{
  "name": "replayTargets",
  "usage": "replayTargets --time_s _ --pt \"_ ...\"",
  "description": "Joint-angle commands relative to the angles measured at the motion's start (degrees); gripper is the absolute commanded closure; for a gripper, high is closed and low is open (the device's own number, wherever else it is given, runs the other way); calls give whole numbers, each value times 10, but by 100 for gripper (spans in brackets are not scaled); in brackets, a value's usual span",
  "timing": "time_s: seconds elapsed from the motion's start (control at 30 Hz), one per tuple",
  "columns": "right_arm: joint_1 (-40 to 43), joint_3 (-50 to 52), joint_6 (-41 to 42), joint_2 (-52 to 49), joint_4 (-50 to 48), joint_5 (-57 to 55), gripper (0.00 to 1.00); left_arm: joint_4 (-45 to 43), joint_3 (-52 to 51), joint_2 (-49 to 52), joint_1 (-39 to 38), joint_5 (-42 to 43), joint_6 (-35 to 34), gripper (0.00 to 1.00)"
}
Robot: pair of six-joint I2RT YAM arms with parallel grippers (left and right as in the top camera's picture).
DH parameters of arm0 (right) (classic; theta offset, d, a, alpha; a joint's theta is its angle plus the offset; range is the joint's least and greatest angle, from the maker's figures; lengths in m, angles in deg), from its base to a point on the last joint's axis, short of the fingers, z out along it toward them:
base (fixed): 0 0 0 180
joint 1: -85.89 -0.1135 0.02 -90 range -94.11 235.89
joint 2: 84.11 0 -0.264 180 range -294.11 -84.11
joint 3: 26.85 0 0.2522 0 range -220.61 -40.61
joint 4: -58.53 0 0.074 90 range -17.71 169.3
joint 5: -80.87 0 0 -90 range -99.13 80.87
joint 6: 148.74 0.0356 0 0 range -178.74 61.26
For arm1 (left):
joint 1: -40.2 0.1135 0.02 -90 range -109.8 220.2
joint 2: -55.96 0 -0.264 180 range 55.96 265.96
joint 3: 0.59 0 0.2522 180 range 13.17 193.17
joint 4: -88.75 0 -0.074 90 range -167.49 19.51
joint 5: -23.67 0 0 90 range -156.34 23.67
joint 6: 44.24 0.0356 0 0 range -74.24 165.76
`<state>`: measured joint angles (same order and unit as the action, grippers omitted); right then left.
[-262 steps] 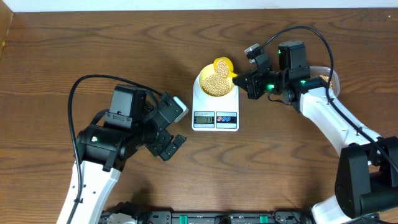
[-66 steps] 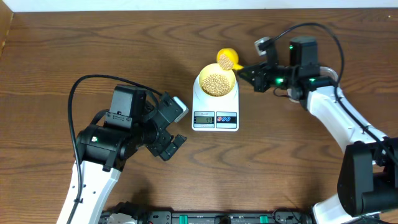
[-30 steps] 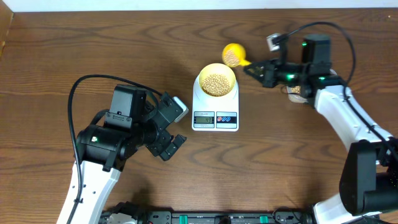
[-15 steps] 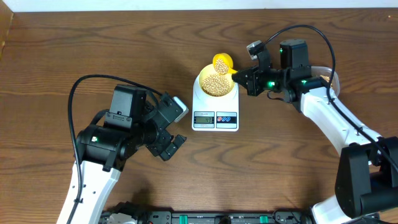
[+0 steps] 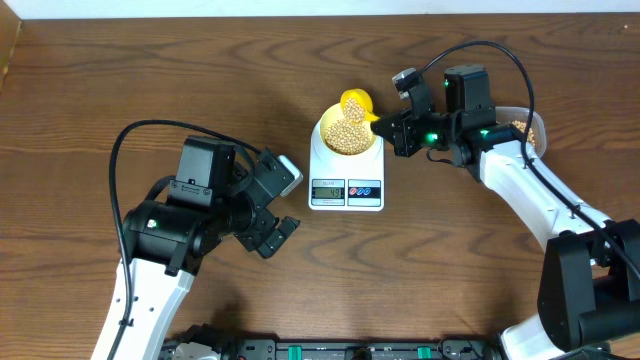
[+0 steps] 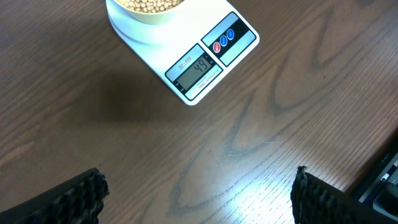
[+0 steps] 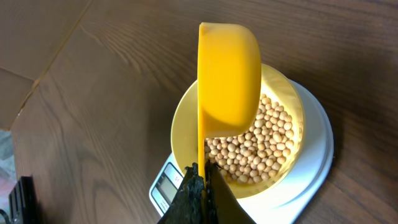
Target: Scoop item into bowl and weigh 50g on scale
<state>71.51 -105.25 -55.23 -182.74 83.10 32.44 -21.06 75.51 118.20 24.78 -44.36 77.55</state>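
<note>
Beans (image 7: 264, 140) in bowl (image 7: 183, 124) under tipped scoop (image 7: 227, 74); right gripper (image 7: 201, 174) clamped on scoop handle.

This looked like a robotics lab bench, not a kitchen: a left arm (image 5: 165, 240) and a right arm (image 5: 530, 190) rose by a black rail (image 5: 330, 351) along the near edge of a wood-grain table (image 5: 200, 70), cables (image 5: 485, 42) trailing, a scale (image 5: 346, 197) between them.

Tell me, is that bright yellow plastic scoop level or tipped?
Tipped: the bright yellow scoop is turned on its side over the small pale-yellow bowl of tan beans, handle pinched in the right gripper.
</note>
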Motion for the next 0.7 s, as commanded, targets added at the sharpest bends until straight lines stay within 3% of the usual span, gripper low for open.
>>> replayTargets --time_s 0.0,0.27,0.67 --pt "-3 -1 -9 6 3 3 99 1 5 -2 2 5 6 3" --pt "7 -1 16 6 -12 2 99 1 5 -2 2 5 6 3" --pt "106 -1 55 6 -12 152 99 1 5 -2 2 5 6 3"
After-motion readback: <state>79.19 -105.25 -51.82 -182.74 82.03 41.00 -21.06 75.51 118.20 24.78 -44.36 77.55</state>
